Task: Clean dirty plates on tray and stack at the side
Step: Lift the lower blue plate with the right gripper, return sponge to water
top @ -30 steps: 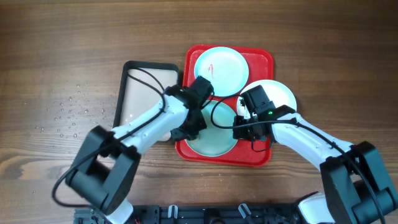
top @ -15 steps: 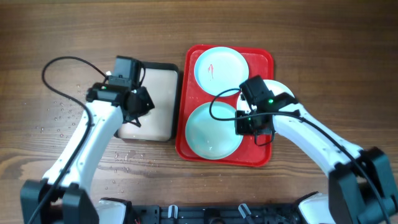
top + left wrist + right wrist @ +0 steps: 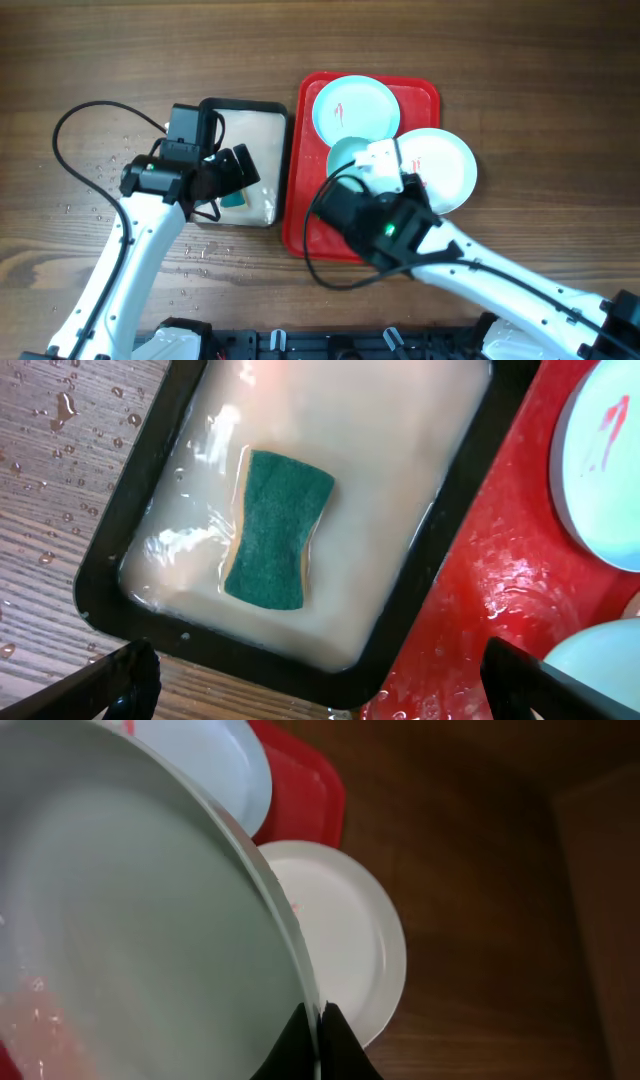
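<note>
The red tray [image 3: 309, 222] holds a pale blue plate [image 3: 352, 108] with a red smear at its far end. A white plate [image 3: 440, 168], also smeared red, lies across the tray's right rim. My right gripper [image 3: 320, 1020] is shut on the rim of a second pale blue plate [image 3: 130, 920], lifted and tilted above the tray; overhead this plate [image 3: 346, 156] is mostly hidden by the arm. My left gripper [image 3: 320, 695] hangs open and empty over the near edge of the black-rimmed beige tray [image 3: 130, 525], where a green sponge [image 3: 275, 530] lies in water.
Water drops dot the wood left of the beige tray [image 3: 110, 180]. Bare wood lies right of the white plate [image 3: 480, 870]. The right arm's black wrist [image 3: 370, 220] hangs over the red tray's near half.
The left arm left the plate, crossed to the beige tray, opened and dropped the sponge there. The right arm lifted and tilted the near pale blue plate off the red tray.
</note>
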Action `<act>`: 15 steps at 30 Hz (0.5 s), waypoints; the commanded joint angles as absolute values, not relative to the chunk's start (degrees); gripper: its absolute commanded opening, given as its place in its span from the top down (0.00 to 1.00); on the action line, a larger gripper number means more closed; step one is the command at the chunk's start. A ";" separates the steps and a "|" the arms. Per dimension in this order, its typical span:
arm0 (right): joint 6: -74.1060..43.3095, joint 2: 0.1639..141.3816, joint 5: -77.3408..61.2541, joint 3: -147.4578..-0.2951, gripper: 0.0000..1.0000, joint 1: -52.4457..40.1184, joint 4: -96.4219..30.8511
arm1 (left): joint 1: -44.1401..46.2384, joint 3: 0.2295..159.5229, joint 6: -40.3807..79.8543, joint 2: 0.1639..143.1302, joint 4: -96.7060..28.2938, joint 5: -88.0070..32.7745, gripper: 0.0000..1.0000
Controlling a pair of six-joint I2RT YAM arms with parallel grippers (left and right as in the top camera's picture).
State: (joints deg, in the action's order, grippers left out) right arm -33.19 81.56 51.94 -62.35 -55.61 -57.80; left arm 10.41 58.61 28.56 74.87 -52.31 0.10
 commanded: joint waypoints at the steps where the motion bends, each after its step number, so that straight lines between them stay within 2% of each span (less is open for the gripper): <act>1: -33.41 81.10 65.67 -63.18 0.96 -60.36 -57.69 | 10.15 59.68 28.27 74.30 -52.34 -0.58 0.00; 5: -26.09 81.10 70.13 -63.18 0.96 -64.73 -54.59 | 10.15 59.68 28.27 74.30 -52.34 -0.58 0.00; 10: -17.54 81.10 72.20 -63.18 0.96 -65.73 -47.68 | 10.15 59.68 28.27 74.30 -52.34 -0.58 0.00; 15: -16.51 81.10 72.16 -63.18 0.96 -65.73 -45.89 | 10.15 59.68 28.27 74.30 -52.34 -0.58 0.00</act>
State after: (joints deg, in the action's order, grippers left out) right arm -17.76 81.56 69.71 -62.33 -65.49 -46.39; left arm 10.41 58.63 28.56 74.78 -52.31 0.10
